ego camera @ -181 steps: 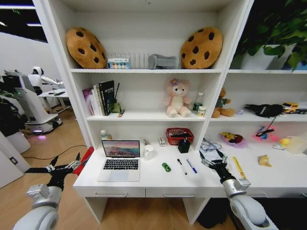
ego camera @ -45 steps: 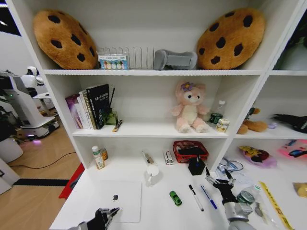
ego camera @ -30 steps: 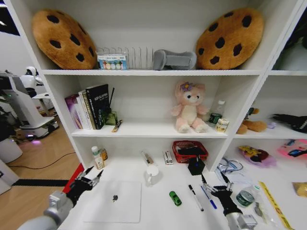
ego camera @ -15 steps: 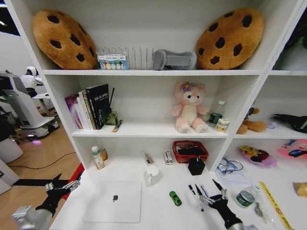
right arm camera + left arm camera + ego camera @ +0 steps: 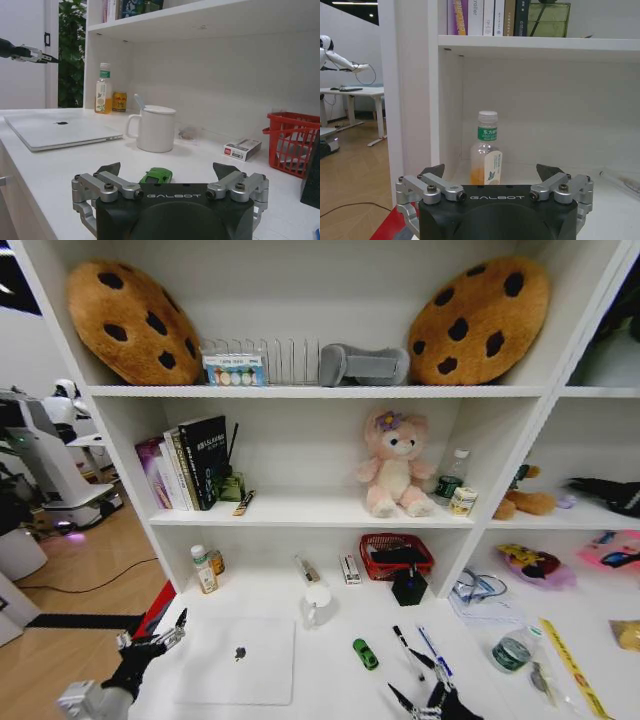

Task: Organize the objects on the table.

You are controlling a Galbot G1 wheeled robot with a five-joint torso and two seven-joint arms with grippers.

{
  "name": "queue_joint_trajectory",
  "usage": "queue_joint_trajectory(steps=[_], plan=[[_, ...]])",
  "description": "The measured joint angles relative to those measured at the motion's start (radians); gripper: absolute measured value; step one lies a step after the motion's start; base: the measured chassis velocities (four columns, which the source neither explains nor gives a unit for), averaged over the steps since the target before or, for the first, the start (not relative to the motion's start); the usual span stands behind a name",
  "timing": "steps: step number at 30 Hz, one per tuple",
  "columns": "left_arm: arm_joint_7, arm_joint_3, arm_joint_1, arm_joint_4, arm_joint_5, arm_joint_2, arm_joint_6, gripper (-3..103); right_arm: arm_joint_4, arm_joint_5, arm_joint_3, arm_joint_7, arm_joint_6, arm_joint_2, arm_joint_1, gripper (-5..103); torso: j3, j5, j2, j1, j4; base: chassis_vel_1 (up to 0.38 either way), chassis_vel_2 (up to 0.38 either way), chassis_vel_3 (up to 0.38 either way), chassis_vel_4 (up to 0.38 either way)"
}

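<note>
The silver laptop lies closed and flat on the white table, between the two grippers. The left gripper hangs off the table's left end, just beside the laptop's left edge, with its fingers spread and nothing between them. A bottle with a green label stands ahead of it, by the shelf's side wall.

The green toy car sits on the table just ahead of the right gripper, toward its left, apart from it. The right gripper is low over the table's front with fingers spread, holding nothing. The black pen and the blue pen lie right before its fingertips. Farther ahead stand a white mug, a red basket and a small box.
</note>
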Motion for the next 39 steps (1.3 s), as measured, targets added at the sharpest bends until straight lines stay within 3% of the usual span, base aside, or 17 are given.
queue_joint_trajectory(steps=[3, 5, 6, 17, 22, 32, 34, 36, 38, 39], plan=[[0.0, 0.003, 0.005, -0.005, 0.009, 0.002, 0.001, 100, -0.01, 0.029, -0.034, 0.03, -0.038, 0.001, 0.038, 100, 0.0, 0.0002, 0.0, 0.0, 0.0007, 0.0, 0.0, 0.0, 0.0], [0.007, 0.003, 0.017, -0.011, 0.027, 0.003, -0.004, 100, 0.006, 0.046, -0.074, 0.108, -0.084, 0.027, 0.053, 100, 0.0, 0.0002, 0.0, 0.0, 0.0009, 0.0, 0.0, 0.0, 0.0], [0.007, 0.003, 0.017, -0.011, 0.027, 0.003, -0.004, 100, 0.006, 0.046, -0.074, 0.108, -0.084, 0.027, 0.053, 100, 0.0, 0.0002, 0.0, 0.0, 0.0009, 0.0, 0.0, 0.0, 0.0], [0.022, 0.009, 0.033, -0.017, 0.037, 0.01, -0.021, 100, 0.03, -0.108, -0.165, 0.253, -0.092, 0.183, 0.052, 100, 0.0, -0.0001, 0.0, 0.0, 0.0004, 0.0, 0.0, 0.0, 0.0], [0.024, 0.012, 0.033, -0.022, 0.039, 0.013, -0.023, 100, 0.019, -0.143, -0.187, 0.291, -0.103, 0.215, 0.081, 100, 0.0, 0.0, 0.0, 0.0, 0.0006, 0.0, 0.0, 0.0, 0.0], [0.028, 0.009, 0.044, -0.018, 0.035, 0.016, -0.042, 100, 0.001, -0.157, -0.22, 0.347, -0.15, 0.208, 0.118, 101, 0.0, 0.0, 0.0, 0.0, 0.0006, 0.0, 0.0, 0.0, 0.0], [0.027, 0.012, 0.042, -0.018, 0.035, 0.015, -0.042, 100, 0.002, -0.157, -0.225, 0.359, -0.158, 0.207, 0.121, 99, 0.0, 0.0, 0.0, 0.0, 0.0005, 0.0, 0.0, 0.0, 0.0], [0.027, 0.018, 0.04, -0.018, 0.038, 0.015, -0.042, 100, 0.003, -0.157, -0.23, 0.371, -0.164, 0.207, 0.128, 84, 0.0, 0.0, 0.0, 0.0, 0.0006, 0.0, 0.0, 0.0, 0.0], [0.027, 0.019, 0.04, -0.018, 0.04, 0.015, -0.042, 100, 0.003, -0.157, -0.231, 0.374, -0.164, 0.207, 0.13, 84, 0.0, 0.0, 0.0, 0.0, 0.0006, 0.0, 0.0, 0.0, 0.0], [0.027, 0.021, 0.039, -0.018, 0.041, 0.015, -0.042, 100, 0.002, -0.158, -0.233, 0.375, -0.165, 0.207, 0.131, 78, 0.0, 0.0, 0.0, 0.0, 0.0006, 0.0, 0.0, 0.0, 0.0]])
